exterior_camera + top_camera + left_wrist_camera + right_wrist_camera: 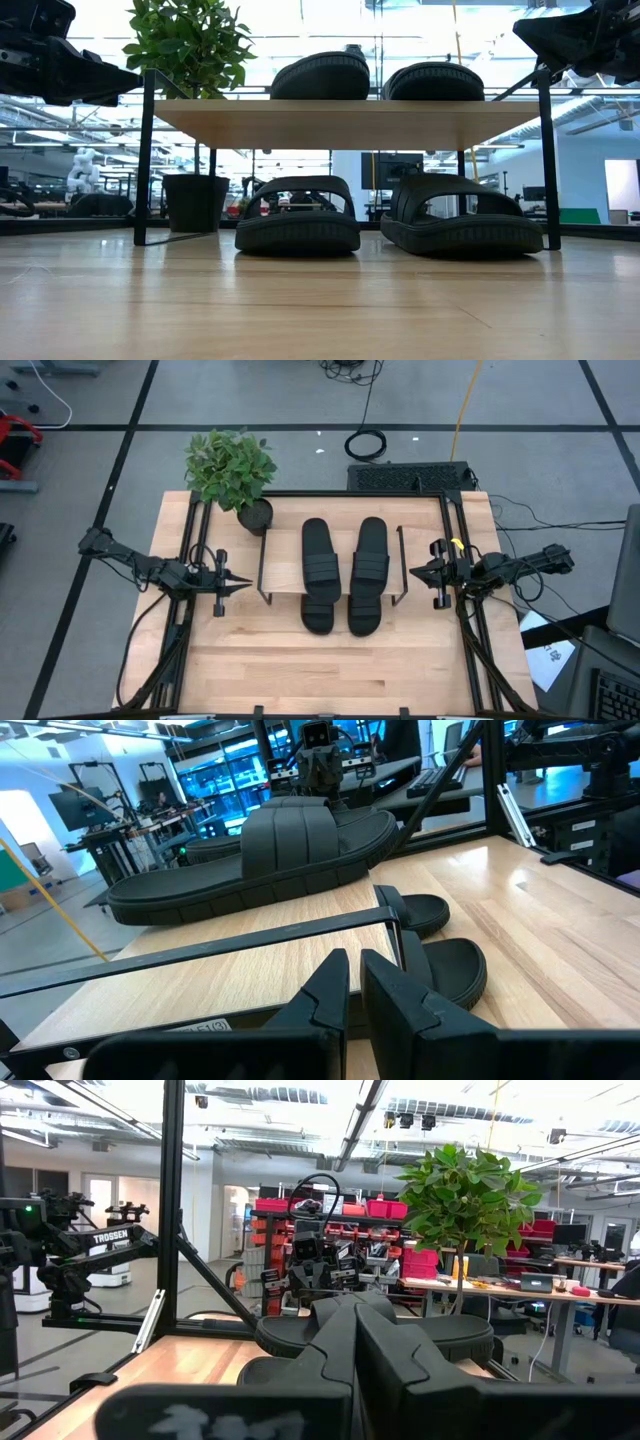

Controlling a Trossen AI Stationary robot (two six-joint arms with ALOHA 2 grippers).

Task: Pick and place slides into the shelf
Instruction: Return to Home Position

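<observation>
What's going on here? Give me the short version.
Nothing is being handled now. Two slides sit on top of the shelf and two more stand on the table beneath it. The left gripper and right gripper hang empty and shut on either side of the shelf.

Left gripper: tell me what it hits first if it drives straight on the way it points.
Probably the shelf's black wire end frame, right ahead of the left gripper. Should it clear that wire, the near slide on the shelf comes next; height is hard to judge.
</observation>
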